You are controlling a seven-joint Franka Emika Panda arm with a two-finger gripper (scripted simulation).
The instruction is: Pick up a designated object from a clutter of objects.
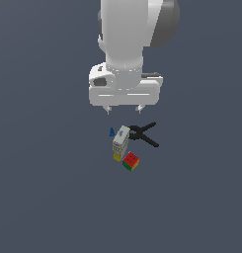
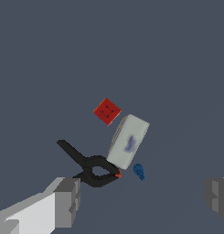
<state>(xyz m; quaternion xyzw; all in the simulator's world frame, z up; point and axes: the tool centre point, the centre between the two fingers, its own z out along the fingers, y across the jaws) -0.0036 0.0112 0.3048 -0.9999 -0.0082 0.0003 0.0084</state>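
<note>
Exterior view: gripper [image 1: 125, 109] hangs above the clutter with jaws wide apart, empty. Black clamp [image 1: 144, 134] lies on the floor, touching the white box [image 1: 121, 142]; cube [image 1: 131, 161] sits nearby.

Wrist view: clamp [image 2: 88, 166] lies near one finger [image 2: 65, 202], ungrasped. Descent, grasp and lift likely remain.

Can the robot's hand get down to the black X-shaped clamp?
Probably yes. The hand hangs open above the black clamp, nothing lies on it, though the white box sits tight against one end.

Black clamp [image 1: 143, 134] with red tip, white-yellow box [image 1: 120, 142], red-green-yellow cube [image 1: 131, 161], blue piece [image 1: 111, 132].
</note>
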